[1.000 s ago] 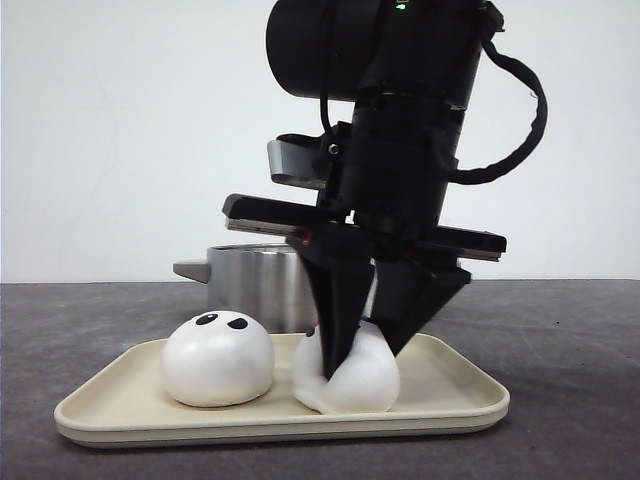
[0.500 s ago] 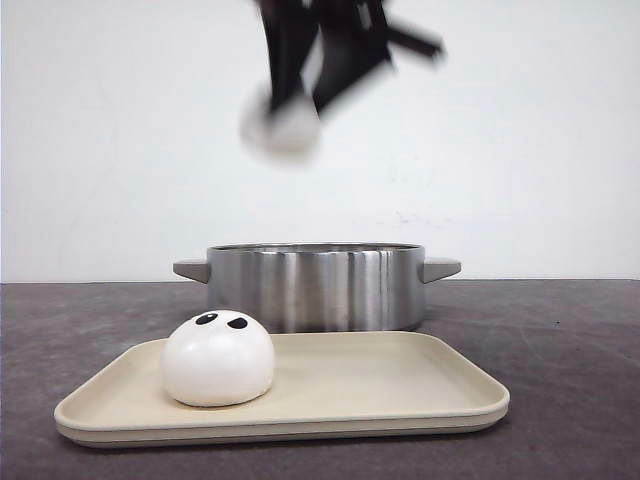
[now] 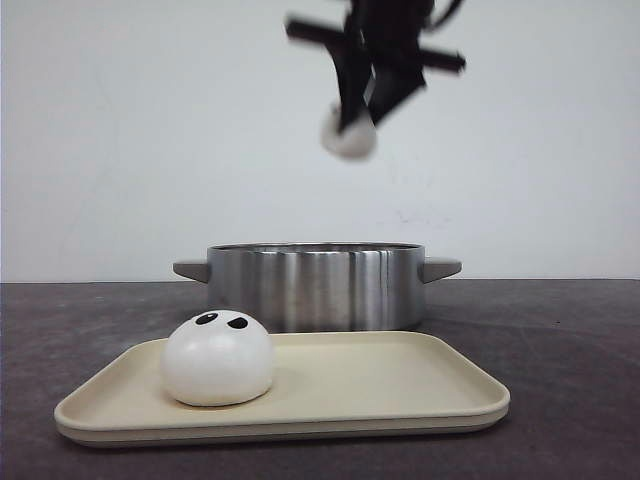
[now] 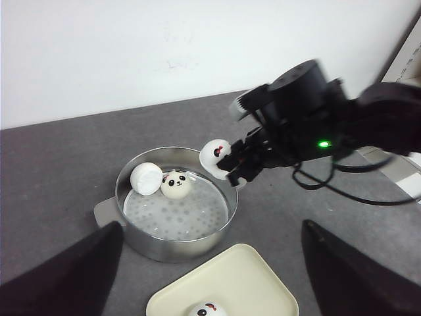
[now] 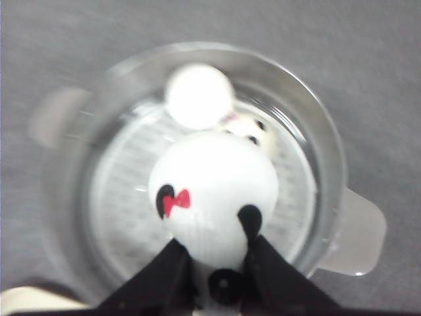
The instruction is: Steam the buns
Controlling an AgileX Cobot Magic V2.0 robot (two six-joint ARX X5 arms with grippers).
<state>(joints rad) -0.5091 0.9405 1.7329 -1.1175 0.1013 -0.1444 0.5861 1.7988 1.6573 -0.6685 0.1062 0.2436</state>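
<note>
My right gripper [image 3: 360, 118] hangs high above the steel pot [image 3: 315, 285], shut on a white bun [image 3: 350, 136]. The right wrist view shows that bun [image 5: 214, 191] between the black fingers, with a red bow mark, over the pot's perforated floor. Two buns lie in the pot [image 4: 172, 245] at its far side: one plain white side up [image 4: 146, 178], one showing a panda face [image 4: 176, 184]. Another bun [image 3: 218, 360] sits on the left part of the cream tray [image 3: 400, 392]. My left gripper [image 4: 210, 224] is open and holds nothing, high above the pot and tray.
The pot stands just behind the tray [image 4: 245, 282] on a dark grey tabletop, with a flat handle on each side [image 3: 440, 268]. A white wall rises behind the table. The right arm's cable [image 4: 329, 191] loops over the table beside the pot.
The right gripper lifted the right-hand bun off the tray, rose high, then swung from above the pot's left part to above its right part and dropped a little. The other tray bun stayed put.
</note>
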